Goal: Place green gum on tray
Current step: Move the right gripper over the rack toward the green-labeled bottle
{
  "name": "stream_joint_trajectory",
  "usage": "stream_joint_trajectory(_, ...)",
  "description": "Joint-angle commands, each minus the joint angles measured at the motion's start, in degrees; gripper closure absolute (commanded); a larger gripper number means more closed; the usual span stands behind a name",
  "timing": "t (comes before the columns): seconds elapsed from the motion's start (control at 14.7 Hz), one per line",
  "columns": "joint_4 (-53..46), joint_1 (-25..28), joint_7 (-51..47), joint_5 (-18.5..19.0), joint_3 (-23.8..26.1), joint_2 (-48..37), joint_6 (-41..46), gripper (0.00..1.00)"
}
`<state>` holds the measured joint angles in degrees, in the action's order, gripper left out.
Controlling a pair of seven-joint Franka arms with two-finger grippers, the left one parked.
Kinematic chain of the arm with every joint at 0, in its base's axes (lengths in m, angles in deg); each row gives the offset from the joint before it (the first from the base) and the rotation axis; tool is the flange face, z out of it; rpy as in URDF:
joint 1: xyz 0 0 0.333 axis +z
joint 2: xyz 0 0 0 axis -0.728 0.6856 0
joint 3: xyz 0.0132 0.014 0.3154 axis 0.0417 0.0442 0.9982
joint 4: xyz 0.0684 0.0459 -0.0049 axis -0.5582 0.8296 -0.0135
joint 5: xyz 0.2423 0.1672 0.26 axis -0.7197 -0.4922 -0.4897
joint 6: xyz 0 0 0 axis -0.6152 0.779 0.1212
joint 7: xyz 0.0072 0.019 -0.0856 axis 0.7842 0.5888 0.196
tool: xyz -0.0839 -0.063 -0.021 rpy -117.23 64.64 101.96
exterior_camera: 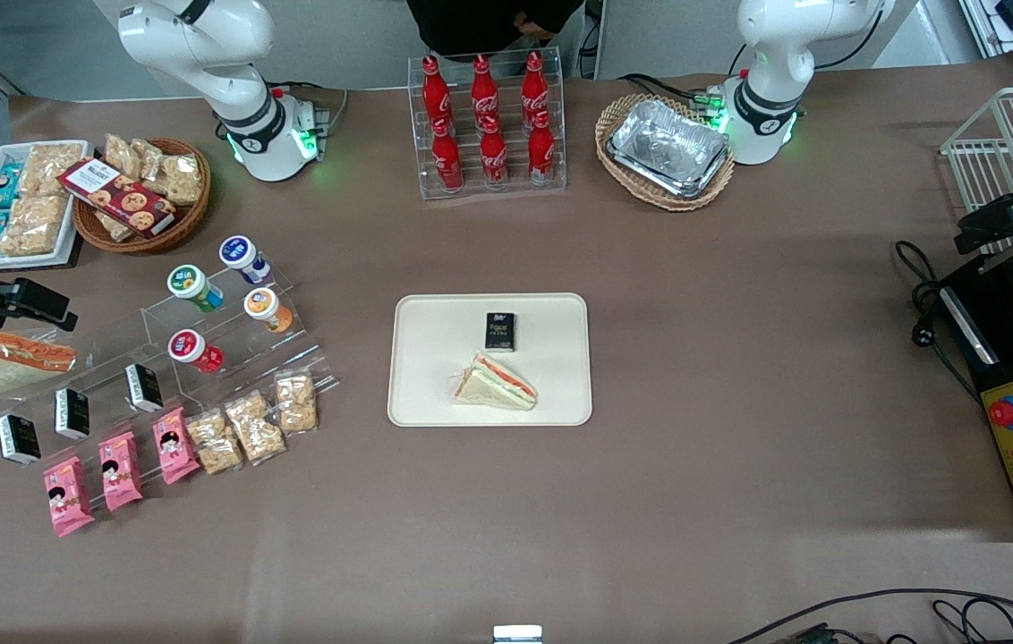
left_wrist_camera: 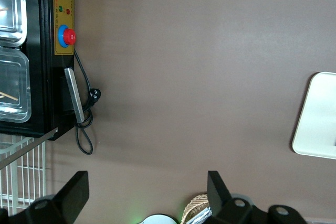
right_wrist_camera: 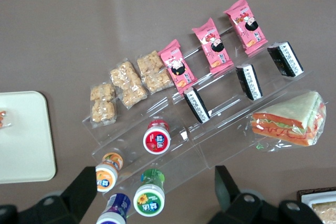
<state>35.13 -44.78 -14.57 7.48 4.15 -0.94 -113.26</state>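
Hovering above the green gum (right_wrist_camera: 149, 198), the end effector (right_wrist_camera: 152, 195) gapes wide, empty

Robot lab dressed as mock snack shop. Brown paper-covered table (exterior_camera: 739, 376), 2 white arm bases bolted on. Clear tiered display stand (exterior_camera: 157, 358) with gum bottles and snack packs, acrylic rack of 6 red cola bottles (exterior_camera: 487, 125), wicker basket of foil trays (exterior_camera: 666, 152). Black machine with red stop button (exterior_camera: 1008, 413), loose cables (exterior_camera: 918, 295) trailing. Gripper (right_wrist_camera: 152, 192) hangs above display stand.
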Motion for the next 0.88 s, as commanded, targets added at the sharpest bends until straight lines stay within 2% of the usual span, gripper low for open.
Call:
stream_joint_trajectory(0.0,-1.62,-0.44,6.34,-0.62,-0.57,0.45,2.01,0.00)
stream_joint_trajectory(0.68,-1.53,0.34,6.81,-0.53,0.13,-2.45,4.21,0.00)
stream_joint_trajectory(0.82,-1.36,0.35,6.91,-0.97,0.31,-3.24,7.27,0.00)
